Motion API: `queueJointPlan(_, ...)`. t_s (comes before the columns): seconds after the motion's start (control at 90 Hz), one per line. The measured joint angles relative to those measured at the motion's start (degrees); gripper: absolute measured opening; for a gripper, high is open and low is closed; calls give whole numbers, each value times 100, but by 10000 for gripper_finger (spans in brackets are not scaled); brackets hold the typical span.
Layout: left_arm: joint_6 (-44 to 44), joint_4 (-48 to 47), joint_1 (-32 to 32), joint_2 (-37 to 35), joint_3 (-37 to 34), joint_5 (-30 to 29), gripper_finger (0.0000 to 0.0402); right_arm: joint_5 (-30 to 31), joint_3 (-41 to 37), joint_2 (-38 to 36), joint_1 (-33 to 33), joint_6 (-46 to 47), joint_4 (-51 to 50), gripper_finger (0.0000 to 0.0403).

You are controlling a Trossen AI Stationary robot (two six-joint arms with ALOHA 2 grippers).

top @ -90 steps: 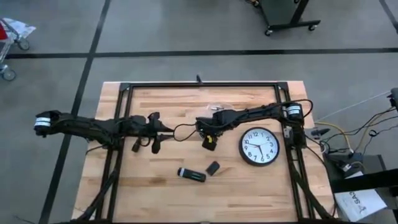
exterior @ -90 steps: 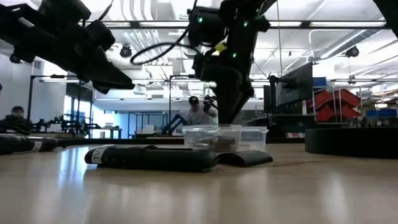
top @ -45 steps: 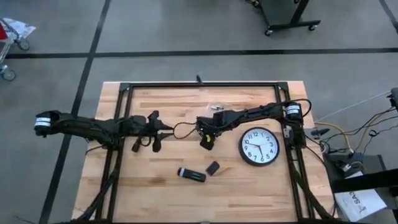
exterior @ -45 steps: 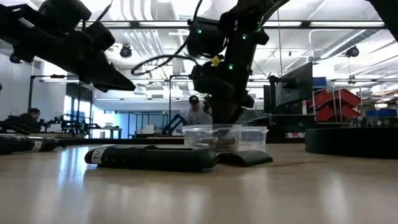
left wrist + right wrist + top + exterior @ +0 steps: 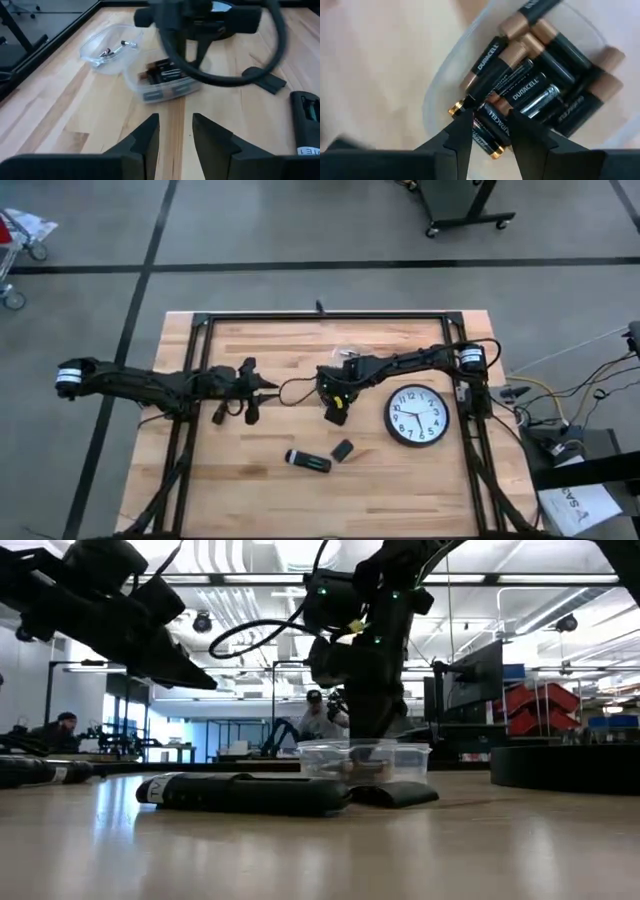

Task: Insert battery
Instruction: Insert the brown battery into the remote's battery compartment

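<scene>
A clear plastic container (image 5: 162,82) of several black-and-copper batteries (image 5: 530,90) stands mid-table. My right gripper (image 5: 492,137) hangs over it, pointing down, open, its fingertips low among the batteries. The black remote (image 5: 308,461) lies flat nearer the table's front edge, with its loose battery cover (image 5: 343,450) beside it. My left gripper (image 5: 175,135) waits open above the table to the container's left (image 5: 255,395), holding nothing. My right gripper comes from above with its fingers (image 5: 462,132) on either side of the end of one battery (image 5: 492,127) that lies in the container. Whether the fingers touch it, I cannot tell.
A second clear dish (image 5: 107,47) with small bits lies just beyond the container. A round wall clock (image 5: 417,415) lies face up at the right. A black frame (image 5: 320,316) borders the table.
My right gripper has rocked a little over the container, tipping toward the table's left and back, while staying low among the batteries.
</scene>
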Motion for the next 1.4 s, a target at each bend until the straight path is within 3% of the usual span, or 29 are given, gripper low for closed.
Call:
queueJointPlan(0.189, -11, -41, 0, 0, 0, 0, 98, 80, 0, -52, 114, -549, -842, 108)
queueJointPlan(0.378, -13, -61, 0, 0, 0, -4, 98, 1163, -85, -52, 95, -666, -1953, 128)
queueJointPlan(0.856, -39, -70, 0, 0, -2, -9, 98, 1693, -203, -234, -46, -510, -1667, 165)
queueJointPlan(1.111, -39, -70, 0, 0, -4, -9, 98, 2447, -341, -568, 35, -105, -1423, 152)
queueJointPlan(1.4, -39, -108, 0, 0, -29, -7, 98, 2638, -1166, -559, 41, -4, -386, 135)
